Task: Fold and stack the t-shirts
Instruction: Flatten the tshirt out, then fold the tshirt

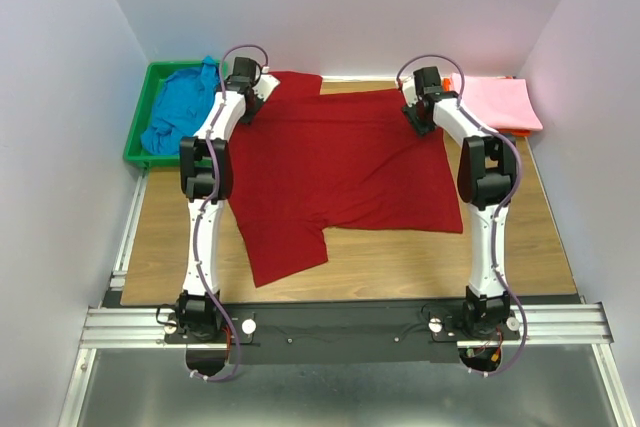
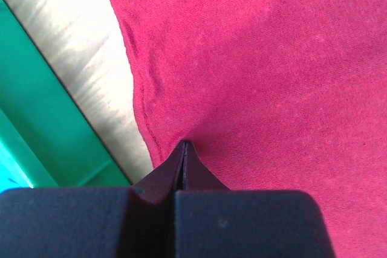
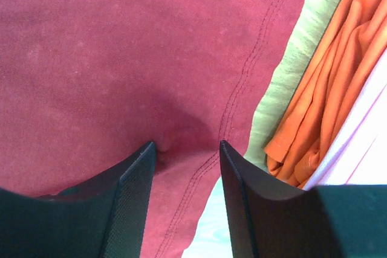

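The dark red t-shirt (image 1: 340, 167) lies spread flat on the wooden table, one sleeve toward the near left. My left gripper (image 1: 252, 105) is at its far left corner. In the left wrist view this gripper (image 2: 184, 144) is shut on the dark red t-shirt (image 2: 272, 77) just inside the hem, and the cloth puckers at the tips. My right gripper (image 1: 420, 125) is at the far right corner. It stands open (image 3: 187, 144), tips pressed onto the red cloth (image 3: 121, 58), with the stitched hem between them. The bright blue t-shirt (image 1: 180, 107) lies crumpled in the bin. The light pink t-shirt (image 1: 495, 99) lies folded at the far right.
The green bin (image 1: 140, 117) stands at the far left, and its wall (image 2: 36, 119) is close beside my left gripper. Orange cloth (image 3: 326, 89) lies under the pink t-shirt (image 3: 363, 149), just right of my right gripper. White walls enclose the table.
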Motion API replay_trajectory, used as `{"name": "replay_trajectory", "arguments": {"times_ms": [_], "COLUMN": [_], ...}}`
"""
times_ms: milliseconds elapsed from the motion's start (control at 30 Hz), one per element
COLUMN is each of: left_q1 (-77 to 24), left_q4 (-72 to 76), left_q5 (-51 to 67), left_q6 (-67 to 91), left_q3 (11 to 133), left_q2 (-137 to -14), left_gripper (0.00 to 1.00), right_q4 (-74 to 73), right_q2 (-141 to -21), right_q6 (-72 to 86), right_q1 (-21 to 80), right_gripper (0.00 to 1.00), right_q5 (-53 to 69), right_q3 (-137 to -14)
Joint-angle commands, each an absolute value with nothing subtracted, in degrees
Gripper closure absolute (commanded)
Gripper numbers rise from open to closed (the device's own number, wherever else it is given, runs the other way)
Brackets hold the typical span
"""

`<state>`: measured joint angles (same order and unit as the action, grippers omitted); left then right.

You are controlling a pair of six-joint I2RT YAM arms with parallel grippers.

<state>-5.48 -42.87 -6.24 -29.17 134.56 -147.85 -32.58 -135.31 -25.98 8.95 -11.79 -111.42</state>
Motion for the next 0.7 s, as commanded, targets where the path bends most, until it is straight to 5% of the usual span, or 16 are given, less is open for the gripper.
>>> {"name": "replay_trajectory", "arguments": {"times_ms": [0, 167, 267, 333, 367, 567, 667], "left_q1": [-4.6, -4.7, -4.8, -5.0, -5.0, -5.0, -5.0], "left_q4": [-42.9, -40.8, -40.9, -41.8, -43.1, -46.3, -47.8], "left_q5": [-5.5, 7.5, 14.3, 17.5, 20.2, 27.0, 28.7], "left_q6": [-32.5, -34.5, -36.3, -38.3, -39.2, -49.2, -53.3], "left_q3": [135.4, 128.4, 121.3, 117.2, 112.6, 88.0, 77.1], "left_q2": [-149.0, -136.3, -126.5, -121.8, -119.4, -99.4, -91.8], "left_gripper": [0.95, 0.54, 0.41, 0.38, 0.37, 0.36, 0.37], "right_q4": [-34.9, -38.5, -41.7, -43.2, -45.6, -51.5, -52.5], "right_q2": [-136.9, -125.4, -119.4, -113.3, -111.2, -94.8, -89.7], "right_q6": [-25.0, -24.5, -26.1, -28.7, -30.0, -39.6, -42.7], "right_q1": [8.9, 8.9, 8.9, 9.0, 9.0, 9.0, 9.1], "right_gripper": [0.44, 0.29, 0.17, 0.13, 0.00, 0.01, 0.10], "right_q5": [-10.1, -2.5, -0.4, 3.8, 5.0, 8.5, 8.1], "right_q3": [-110.5, -108.8, -106.2, -104.0, -102.7, -84.7, -73.9]}}
